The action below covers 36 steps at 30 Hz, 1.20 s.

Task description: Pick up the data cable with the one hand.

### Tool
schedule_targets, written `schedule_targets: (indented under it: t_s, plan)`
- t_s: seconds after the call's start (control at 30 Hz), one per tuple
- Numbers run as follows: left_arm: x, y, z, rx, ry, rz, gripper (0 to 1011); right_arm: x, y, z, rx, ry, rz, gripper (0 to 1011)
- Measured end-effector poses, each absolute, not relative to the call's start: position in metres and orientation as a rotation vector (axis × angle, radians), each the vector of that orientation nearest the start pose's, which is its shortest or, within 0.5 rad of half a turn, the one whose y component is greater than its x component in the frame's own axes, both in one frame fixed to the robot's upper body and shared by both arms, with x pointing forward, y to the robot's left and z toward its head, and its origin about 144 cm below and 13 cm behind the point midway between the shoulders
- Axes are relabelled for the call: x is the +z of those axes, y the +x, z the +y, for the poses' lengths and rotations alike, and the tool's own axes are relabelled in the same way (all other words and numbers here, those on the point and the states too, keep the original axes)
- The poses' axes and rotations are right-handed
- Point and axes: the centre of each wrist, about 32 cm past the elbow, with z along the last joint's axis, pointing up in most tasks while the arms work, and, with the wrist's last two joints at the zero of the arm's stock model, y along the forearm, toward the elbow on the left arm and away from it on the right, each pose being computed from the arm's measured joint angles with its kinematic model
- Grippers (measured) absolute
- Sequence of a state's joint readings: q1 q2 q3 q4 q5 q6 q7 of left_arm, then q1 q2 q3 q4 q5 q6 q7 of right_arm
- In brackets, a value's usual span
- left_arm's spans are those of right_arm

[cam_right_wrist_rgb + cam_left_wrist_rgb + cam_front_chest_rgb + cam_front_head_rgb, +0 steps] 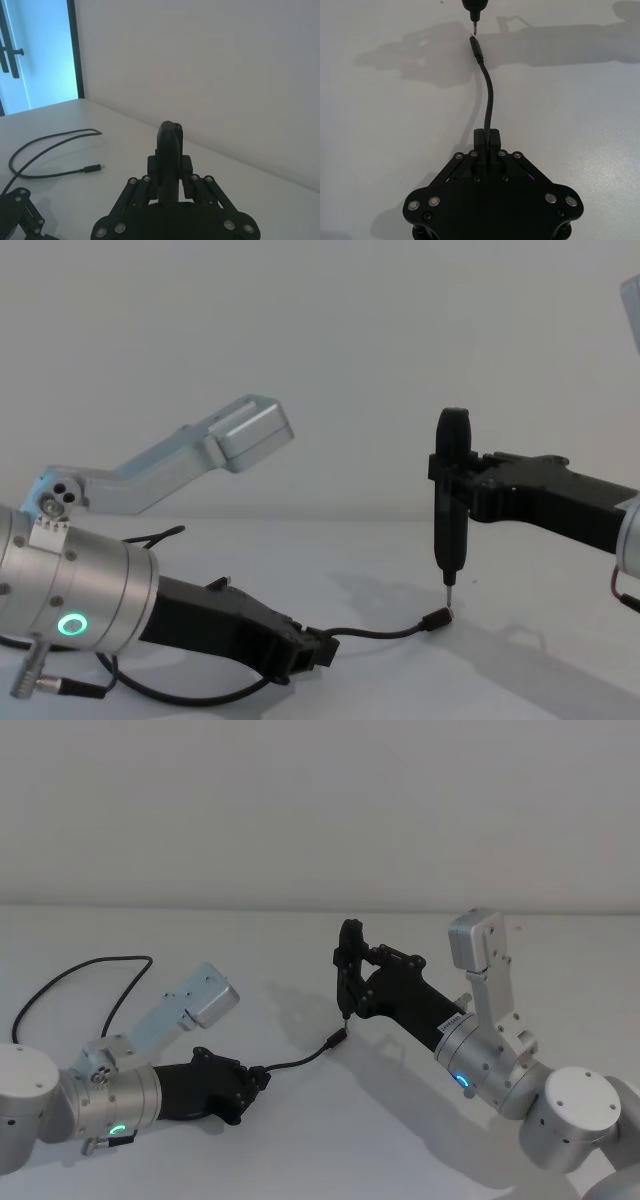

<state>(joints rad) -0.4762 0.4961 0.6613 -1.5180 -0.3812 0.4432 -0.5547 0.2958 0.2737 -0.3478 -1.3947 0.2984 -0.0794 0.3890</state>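
My left gripper [258, 1077] lies low over the white table [300, 930] and is shut on the data cable [300, 1058], a thin black cord. A short length curves out from its fingers [486, 136] to a plug end [476, 48]. The cord's far part loops over the table [100, 965] behind the left arm, and another plug end [95, 168] lies flat there. My right gripper [352, 970] is shut on an upright black pen-like tool [450, 500]. The tool's metal tip [449, 606] hangs just above the held plug end [437, 620].
A short black wire with a silver cylindrical connector [35, 685] hangs under my left wrist. The table's back edge meets a plain wall [320, 810]. A blue window with a dark frame [35, 50] shows in the right wrist view.
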Motion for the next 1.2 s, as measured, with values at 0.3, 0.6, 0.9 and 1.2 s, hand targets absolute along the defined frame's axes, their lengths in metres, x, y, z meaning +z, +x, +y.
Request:
schedule_targets:
  t_s: [0.3,0.6,0.9,1.2]
  plan:
    - [1.2237,0.5321,0.2021,0.537,0.469,0.078,42,1.1726,0.5287,-0.2179,-0.903,0.026,-0.110,275]
    - [1.2237,0.5322,0.2021,0.537,0.469,0.078,42,1.1704,0.5288,-0.2188,-0.907,0.025,-0.109,274]
    - [1.2237,0.5321,0.2021,0.537,0.469,0.078,42,1.1693,0.5287,-0.2191,-0.908,0.025,-0.110,274]
    - [1.2237,0.5321,0.2021,0.537,0.469,0.078,42,1.1687,0.5287,-0.2192,-0.909,0.026,-0.109,275]
